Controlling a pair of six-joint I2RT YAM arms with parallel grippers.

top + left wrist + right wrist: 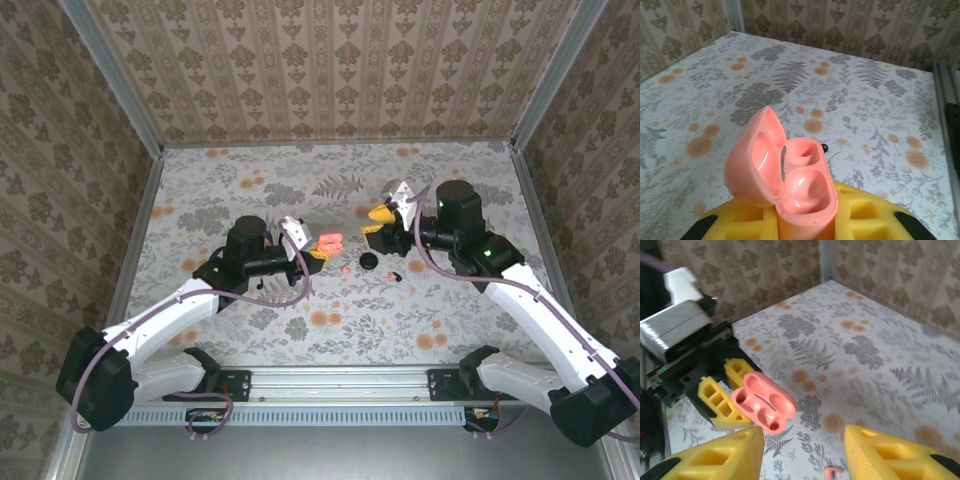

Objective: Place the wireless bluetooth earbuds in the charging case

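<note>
The salmon-pink charging case point(800, 185) stands upright with its lid flipped open to the left, and both wells look empty. My left gripper point(805, 222) is shut on its base, holding it well above the table point(330, 243). In the right wrist view the case point(763, 402) hangs ahead and to the left of my right gripper point(802, 440), which is open with nothing between its yellow fingers. From above, the right gripper point(377, 222) hovers right of the case. One tiny pink earbud with a black tip point(393, 276) lies on the table by the right arm. The other earbud is the small pink piece left of the black disc.
A black round disc point(368, 261) lies on the floral table point(300, 180) between the two grippers. A small pink piece point(346, 268) lies just below the case, seen low between the right fingers point(832, 471). Patterned walls enclose the table on three sides.
</note>
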